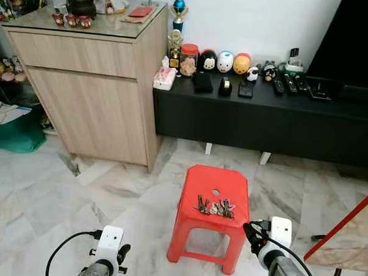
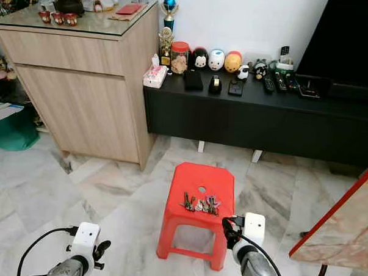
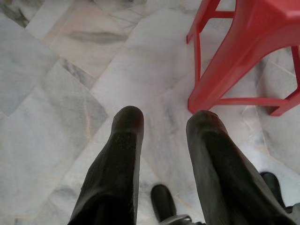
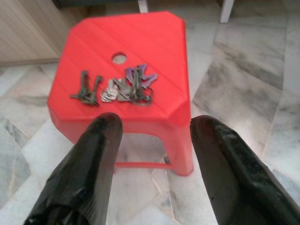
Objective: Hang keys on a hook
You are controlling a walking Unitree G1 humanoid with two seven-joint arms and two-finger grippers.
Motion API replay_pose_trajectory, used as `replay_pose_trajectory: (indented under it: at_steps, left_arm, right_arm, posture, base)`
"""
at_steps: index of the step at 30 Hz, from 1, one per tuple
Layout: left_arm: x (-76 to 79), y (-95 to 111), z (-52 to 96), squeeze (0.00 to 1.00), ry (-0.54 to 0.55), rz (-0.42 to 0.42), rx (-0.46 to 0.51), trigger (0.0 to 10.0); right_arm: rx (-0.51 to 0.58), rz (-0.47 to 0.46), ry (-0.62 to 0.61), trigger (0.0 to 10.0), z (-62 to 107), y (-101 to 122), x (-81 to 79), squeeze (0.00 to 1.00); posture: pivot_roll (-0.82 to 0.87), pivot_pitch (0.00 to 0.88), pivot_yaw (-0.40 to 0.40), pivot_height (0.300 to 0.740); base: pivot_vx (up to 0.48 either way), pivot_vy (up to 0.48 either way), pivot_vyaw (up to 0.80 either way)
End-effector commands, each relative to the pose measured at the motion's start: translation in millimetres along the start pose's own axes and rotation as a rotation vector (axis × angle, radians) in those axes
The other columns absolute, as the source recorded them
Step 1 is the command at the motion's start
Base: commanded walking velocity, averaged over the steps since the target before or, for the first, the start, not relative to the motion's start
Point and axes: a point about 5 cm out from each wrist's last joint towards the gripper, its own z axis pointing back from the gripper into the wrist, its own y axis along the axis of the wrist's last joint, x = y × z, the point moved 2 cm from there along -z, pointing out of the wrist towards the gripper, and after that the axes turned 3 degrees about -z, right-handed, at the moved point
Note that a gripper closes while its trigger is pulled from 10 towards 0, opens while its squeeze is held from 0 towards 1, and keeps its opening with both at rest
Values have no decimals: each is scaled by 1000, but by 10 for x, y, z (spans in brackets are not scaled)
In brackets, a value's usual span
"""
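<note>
One bunch of keys (image 4: 123, 89) lay ungrasped on the red stool (image 4: 154, 37); the right pincer (image 4: 154, 136) hovered wide open and empty, presumably lined up to grasp.

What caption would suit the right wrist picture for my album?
Open right end effector hovering before a red plastic stool bearing a bunch of metal keys on a marble floor.

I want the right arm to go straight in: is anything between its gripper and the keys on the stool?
Nothing visible. The right gripper is open, short of the red stool, and the keys lie bare on the seat beyond its near edge.
</note>
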Motion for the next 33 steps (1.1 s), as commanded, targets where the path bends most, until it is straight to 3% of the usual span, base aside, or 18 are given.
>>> replay_pose_trajectory:
  at_steps: [1,2,3,4,5,11,27,33]
  left_arm:
    - [8,-51,18,0,10,7,-12,10000]
    - [6,-62,21,0,13,8,-18,10000]
    - [8,-96,27,0,15,15,-36,10000]
    - [12,-117,32,0,14,18,-47,10000]
    - [19,-149,39,0,11,15,-65,10000]
    - [22,-166,46,0,8,19,-68,10000]
    - [43,-236,73,0,-7,1,-89,10000]
    - [24,-230,75,0,-9,-8,-82,10000]
  right_arm:
    - [-46,-7,-17,10000,22,-75,50,1000]
    - [-64,-10,-19,10000,29,-106,57,1000]
    - [-108,4,-47,10000,55,-180,105,486]
    - [-126,12,-65,10000,69,-213,135,196]
    - [-151,14,-91,10000,95,-264,182,0]
    - [-215,-6,-166,10000,189,-432,301,0]
    - [-247,-3,-148,10000,208,-538,223,0]
    - [-243,6,-147,10000,207,-535,220,0]
  posture:
    - [-32,0,-52,740]
    - [-32,0,-52,740]
    - [-33,0,-50,740]
    - [-31,0,-51,740]
    - [-31,0,-51,740]
    - [-18,0,-51,740]
    - [-28,0,-46,740]
    - [-23,0,-44,740]
  base:
    - [0,0,0]
    - [0,0,0]
    - [0,0,0]
    - [0,0,0]
    - [0,0,0]
    - [0,256,0]
    - [0,410,0]
    - [0,163,0]
